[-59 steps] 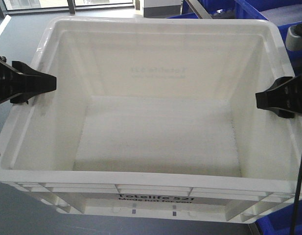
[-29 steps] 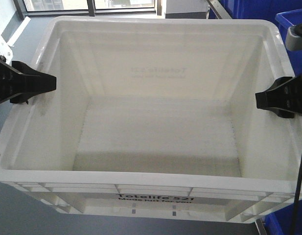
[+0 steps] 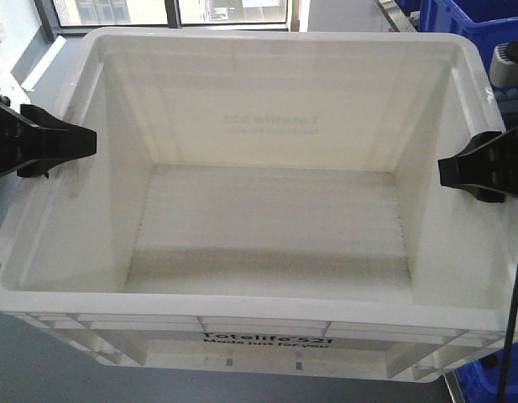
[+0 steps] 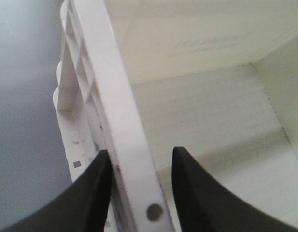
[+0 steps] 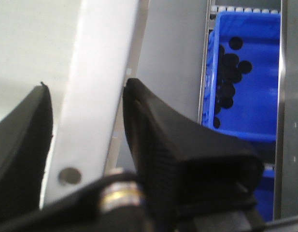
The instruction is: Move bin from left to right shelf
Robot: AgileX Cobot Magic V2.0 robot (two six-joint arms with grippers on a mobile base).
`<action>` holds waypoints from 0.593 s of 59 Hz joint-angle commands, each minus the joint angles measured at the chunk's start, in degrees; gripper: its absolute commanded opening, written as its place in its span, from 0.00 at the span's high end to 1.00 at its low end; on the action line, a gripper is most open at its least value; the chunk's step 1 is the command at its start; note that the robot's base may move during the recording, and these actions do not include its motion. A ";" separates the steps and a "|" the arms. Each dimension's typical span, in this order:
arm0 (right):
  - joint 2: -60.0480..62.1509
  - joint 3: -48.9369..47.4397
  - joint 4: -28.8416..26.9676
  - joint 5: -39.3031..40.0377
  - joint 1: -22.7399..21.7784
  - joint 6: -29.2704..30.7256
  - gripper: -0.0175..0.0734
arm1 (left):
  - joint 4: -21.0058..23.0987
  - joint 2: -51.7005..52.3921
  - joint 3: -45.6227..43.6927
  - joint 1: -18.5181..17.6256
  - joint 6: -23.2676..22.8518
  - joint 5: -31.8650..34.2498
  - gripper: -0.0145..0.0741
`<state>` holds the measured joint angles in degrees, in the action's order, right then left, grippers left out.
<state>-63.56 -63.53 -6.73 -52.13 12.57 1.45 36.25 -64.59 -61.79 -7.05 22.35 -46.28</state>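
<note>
Mid-carry, we judge: left pincer point(image 3: 84, 143) at nine o'clock, right pincer point(image 3: 450, 168) at three, each pinching the bin point(image 3: 267, 84) by its rim. Next we align with the right shelf.

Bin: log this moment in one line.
bin: empty | left gripper: jaws clamp left rim | right gripper: jaws clamp right rim

Smooth grey floor point(image 3: 15, 361) lit by daylight from dark-framed windows point(image 3: 233, 10) at far side; blue totes point(image 3: 468, 21) at upper right, one in right wrist view holding black round pieces point(image 5: 231, 63).
</note>
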 commanded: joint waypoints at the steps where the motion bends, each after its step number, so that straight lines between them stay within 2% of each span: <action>1: 1.24 -2.62 -1.56 7.50 -0.03 -0.20 0.81 | 7.16 2.26 -2.28 -1.04 2.90 1.20 0.84; 35: 1.24 -2.62 -1.56 7.50 -0.03 -0.20 0.81 | 7.16 2.27 -2.28 -1.04 2.90 1.20 0.84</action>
<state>-63.52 -63.53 -6.73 -52.13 12.57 1.45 36.25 -64.59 -61.79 -7.05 22.35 -46.28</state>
